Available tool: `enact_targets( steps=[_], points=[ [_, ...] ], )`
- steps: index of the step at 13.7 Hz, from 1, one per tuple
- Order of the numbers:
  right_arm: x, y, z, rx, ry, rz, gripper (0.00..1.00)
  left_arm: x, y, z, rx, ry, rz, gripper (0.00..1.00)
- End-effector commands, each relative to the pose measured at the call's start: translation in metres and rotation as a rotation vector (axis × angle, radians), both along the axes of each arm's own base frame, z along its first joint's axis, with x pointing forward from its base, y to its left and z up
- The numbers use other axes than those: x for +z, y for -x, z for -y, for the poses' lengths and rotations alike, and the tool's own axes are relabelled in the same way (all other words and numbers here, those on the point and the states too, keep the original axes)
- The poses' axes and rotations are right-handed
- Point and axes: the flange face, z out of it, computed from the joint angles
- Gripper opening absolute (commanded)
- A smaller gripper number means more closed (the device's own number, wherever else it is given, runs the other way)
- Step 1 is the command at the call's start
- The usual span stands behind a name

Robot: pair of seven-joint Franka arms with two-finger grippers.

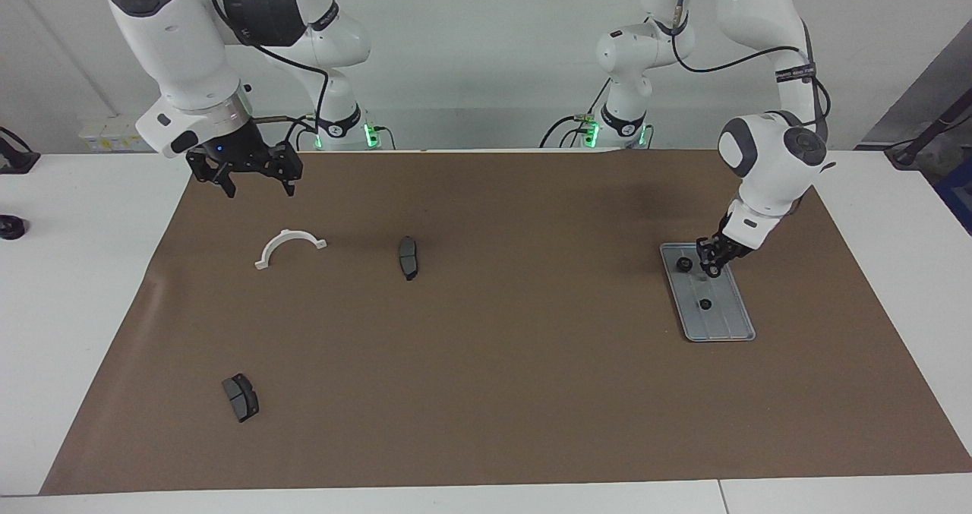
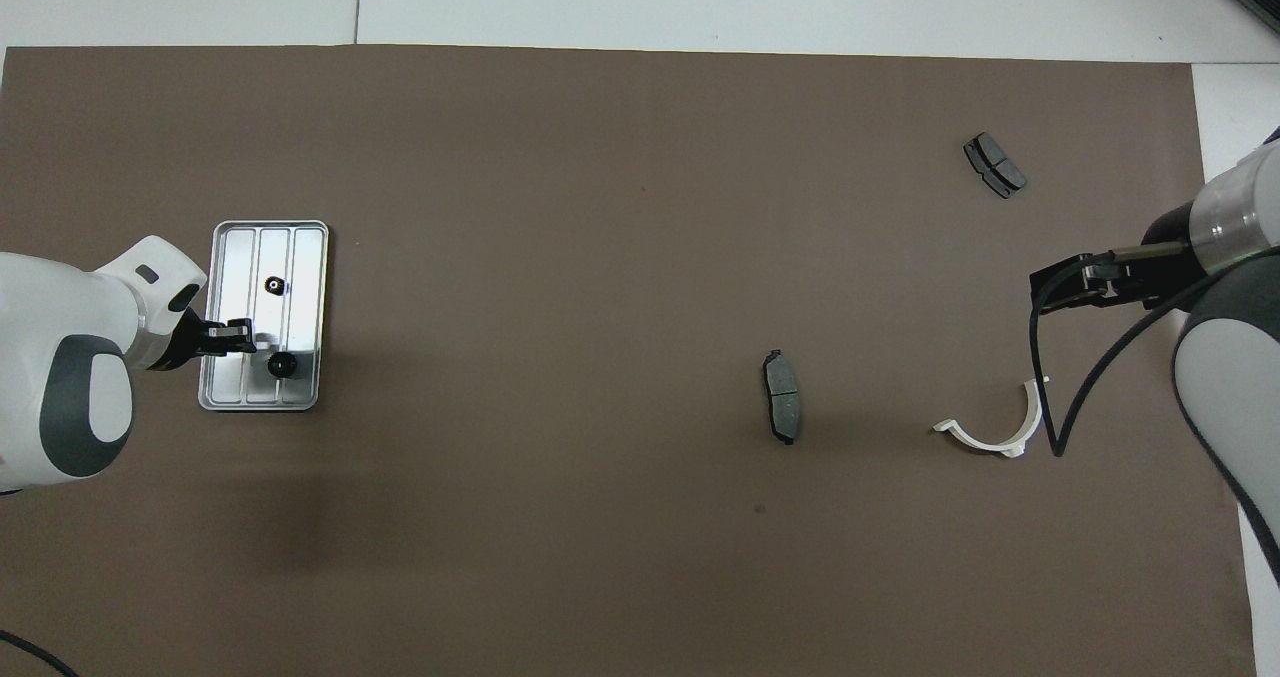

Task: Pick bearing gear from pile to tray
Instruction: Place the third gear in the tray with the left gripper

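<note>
The silver ridged tray [image 1: 723, 324] lies on the brown mat toward the left arm's end, and also shows in the overhead view [image 2: 300, 257]. Two small black gears lie in it, one at its end nearer the robots [image 1: 684, 264] [image 2: 283, 364], one near its middle [image 1: 705, 304] [image 2: 273, 284]. My left gripper [image 1: 714, 260] [image 2: 240, 335] hangs low over the tray's nearer end, beside the first gear. My right gripper [image 1: 257, 188] [image 2: 1075, 282] is open and empty, waiting over the mat near the white half-ring [image 1: 288, 244] [image 2: 995, 435]. I see no loose gears on the mat.
One dark brake pad [image 1: 408, 257] [image 2: 782, 409] lies mid-mat beside the half-ring. Another brake pad [image 1: 241, 397] [image 2: 994, 165] lies farther from the robots toward the right arm's end. A small black object [image 1: 9, 227] sits on the white table off the mat.
</note>
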Motion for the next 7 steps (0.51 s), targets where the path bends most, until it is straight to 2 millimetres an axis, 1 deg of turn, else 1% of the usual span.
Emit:
enact_targets(
  steps=[1,2,3,4,5,6,7],
  points=[
    [0.001,0.006,0.003,0.021,-0.022,0.012,1.00,-0.001,0.017,-0.005,-0.014,0.004,0.023,0.30],
    [0.001,0.006,0.003,0.021,-0.020,0.012,1.00,-0.003,0.018,-0.007,-0.046,0.003,0.023,0.35],
    [0.001,0.006,0.002,0.023,-0.020,0.012,1.00,-0.004,0.018,-0.011,-0.068,0.002,0.022,0.44],
    [0.001,0.006,0.002,0.023,-0.020,0.012,1.00,-0.004,0.018,-0.011,-0.076,0.002,0.022,0.80],
    [0.001,0.006,0.002,0.023,-0.020,0.012,1.00,-0.001,0.015,-0.011,-0.088,0.001,0.030,1.00],
    [0.001,0.006,0.003,0.021,-0.020,0.012,1.00,0.006,0.007,-0.007,-0.101,-0.001,0.045,1.00],
    [0.001,0.006,0.003,0.021,-0.020,0.012,1.00,0.022,-0.005,-0.001,-0.112,-0.003,0.070,1.00]
  ],
)
